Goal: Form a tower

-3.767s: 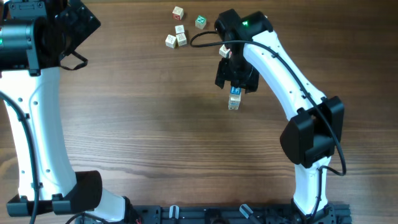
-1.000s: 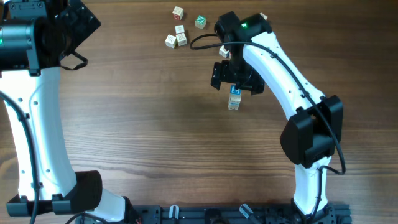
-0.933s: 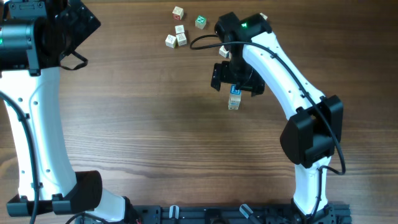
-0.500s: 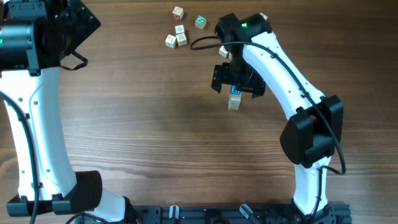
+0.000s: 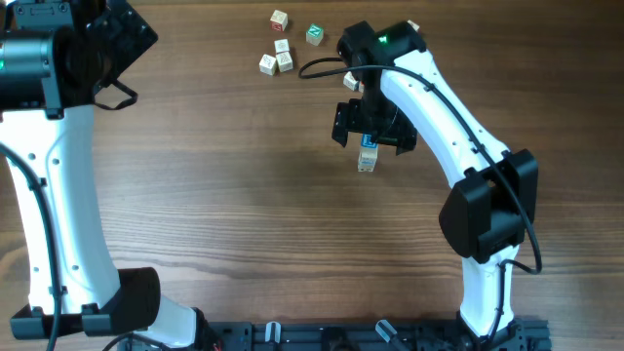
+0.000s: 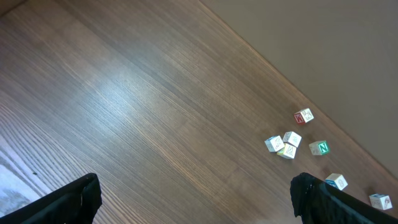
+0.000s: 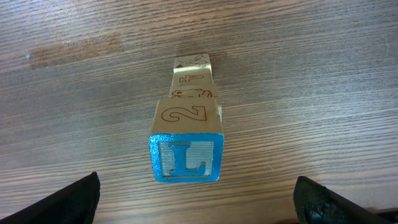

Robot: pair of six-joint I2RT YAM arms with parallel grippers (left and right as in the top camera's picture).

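Right pincer (image 5: 370, 130) hangs wide open and empty over the narrow tower of pale wooden letter cubes (image 7: 186, 134); stacking seems only part done, since loose small cubes (image 5: 283, 60) lie well apart.

The tower (image 7: 185, 137) shows tan sides under a blue L face.

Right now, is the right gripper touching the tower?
Apart. The right wrist view shows the right gripper open, its fingers far out on both sides of the tower, bare table between.
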